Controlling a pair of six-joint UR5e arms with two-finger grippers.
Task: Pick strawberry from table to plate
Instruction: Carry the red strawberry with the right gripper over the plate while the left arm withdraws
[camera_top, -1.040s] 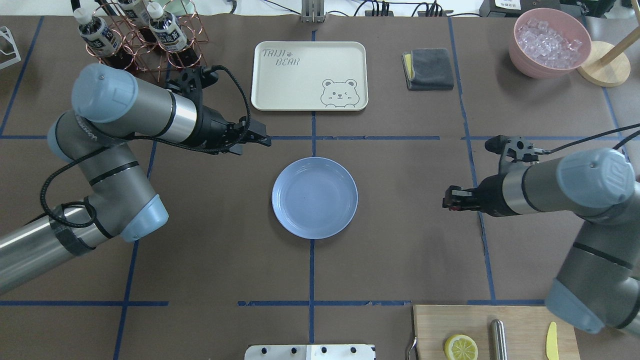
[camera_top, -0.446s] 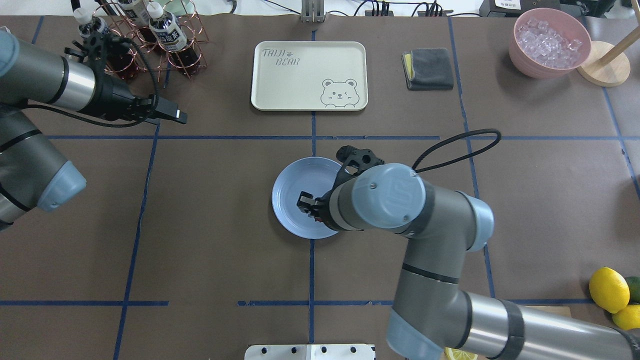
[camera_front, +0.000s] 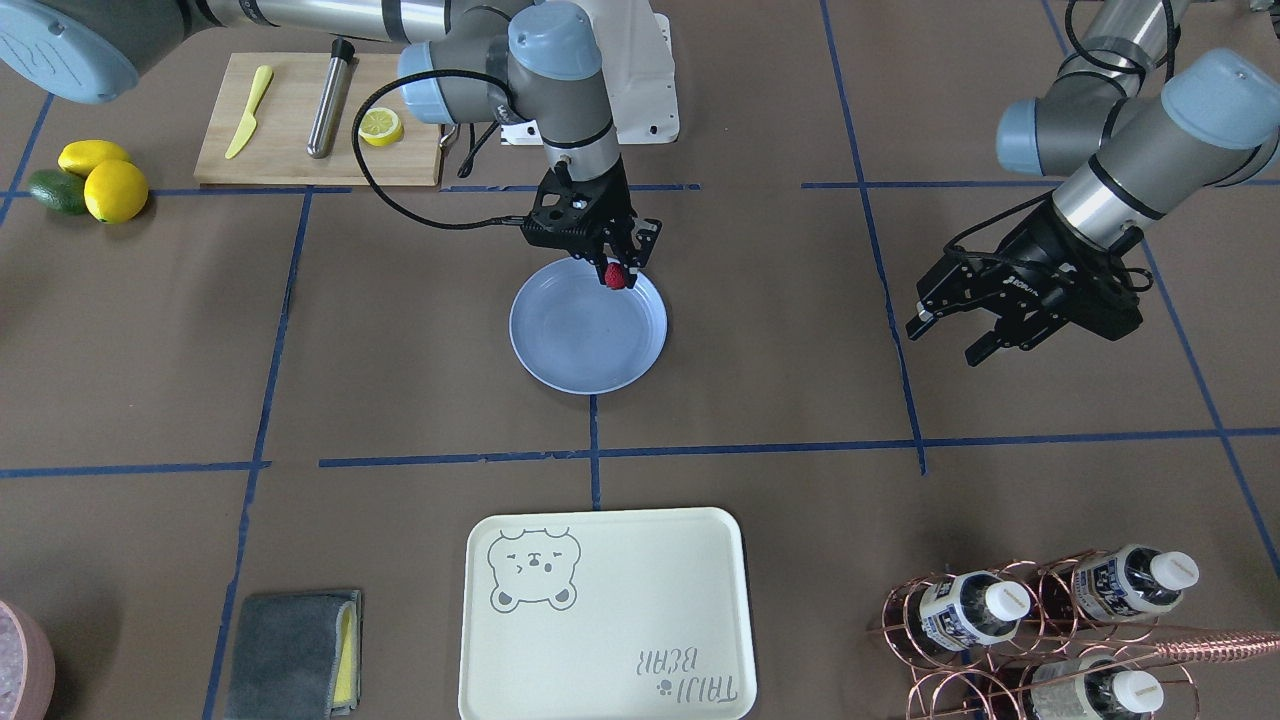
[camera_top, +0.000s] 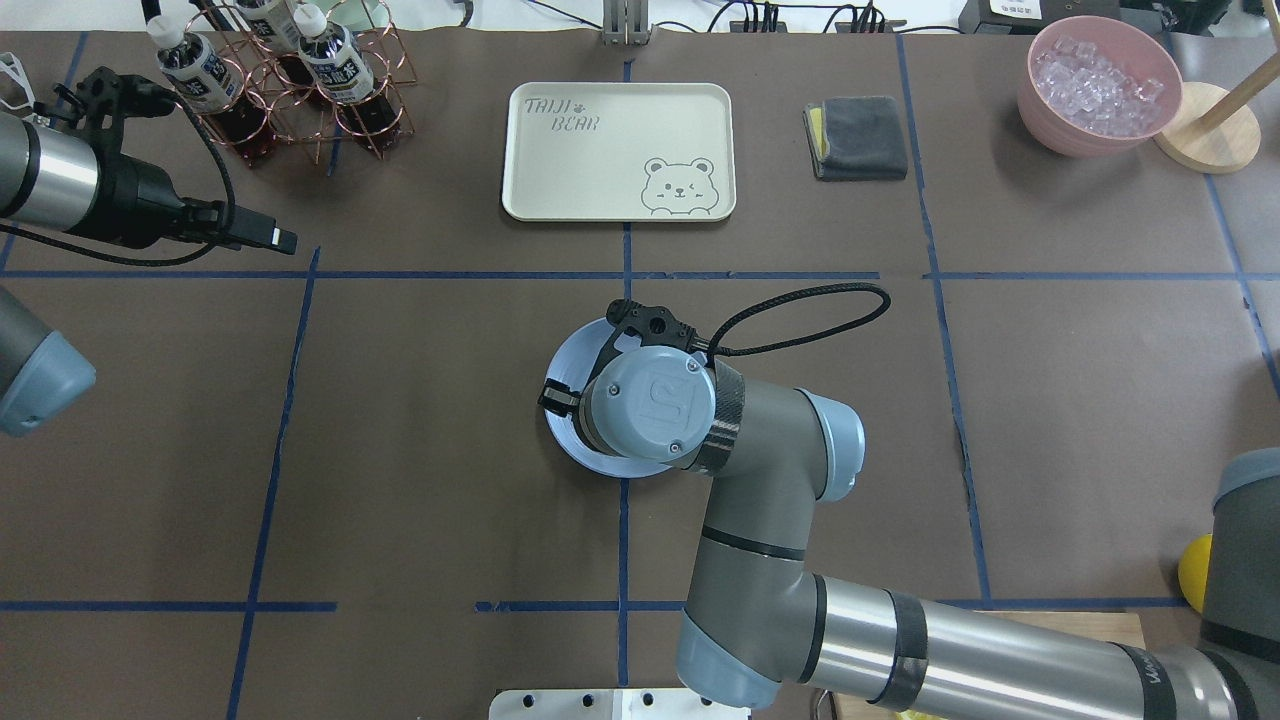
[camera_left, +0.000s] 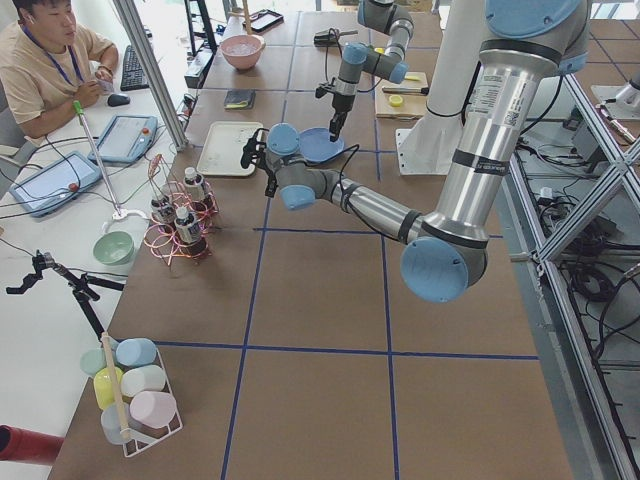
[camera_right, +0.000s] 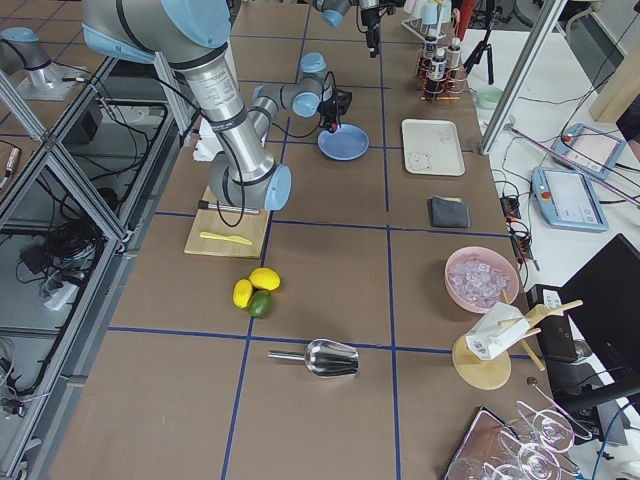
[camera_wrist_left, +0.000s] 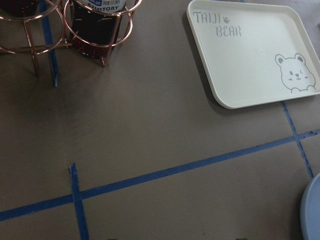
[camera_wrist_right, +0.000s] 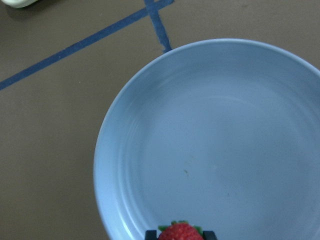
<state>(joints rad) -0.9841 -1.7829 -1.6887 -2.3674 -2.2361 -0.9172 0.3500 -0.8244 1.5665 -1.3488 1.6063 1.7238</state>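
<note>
Right end effector (camera_front: 618, 270) moved further over plate (camera_front: 560, 350), clamped on strawberry (camera_front: 614, 278).

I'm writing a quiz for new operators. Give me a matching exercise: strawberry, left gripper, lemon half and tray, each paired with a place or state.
1 strawberry
2 left gripper
3 lemon half
4 tray

A on the cutting board
B open, holding nothing
C cream, with a bear print
D held in the right gripper, over the plate

Pairs: 1-D, 2-B, 3-A, 4-C

Red strawberry (camera_front: 616, 277) held over light-blue plate (camera_front: 575, 345), seemingly not touching.
</note>
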